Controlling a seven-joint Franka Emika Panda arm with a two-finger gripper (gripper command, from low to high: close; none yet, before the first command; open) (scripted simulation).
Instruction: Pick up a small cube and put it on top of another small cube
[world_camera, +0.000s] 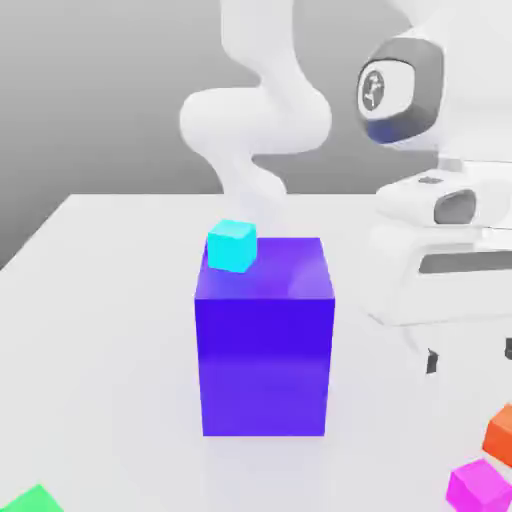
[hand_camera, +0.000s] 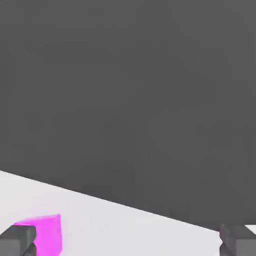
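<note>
The gripper has its jaws wide apart with nothing between them yet. The pink cube sits on the table, just past one finger, off-centre from the gap. Looks like a light, rigid little block with flat faces, so I'd pinch two opposite sides, centred, since smooth faces might slip.

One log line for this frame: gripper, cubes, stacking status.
gripper: open, empty | magenta cube: on table by orange cube | cyan cube: at blue block top | stack: not yet done
</note>
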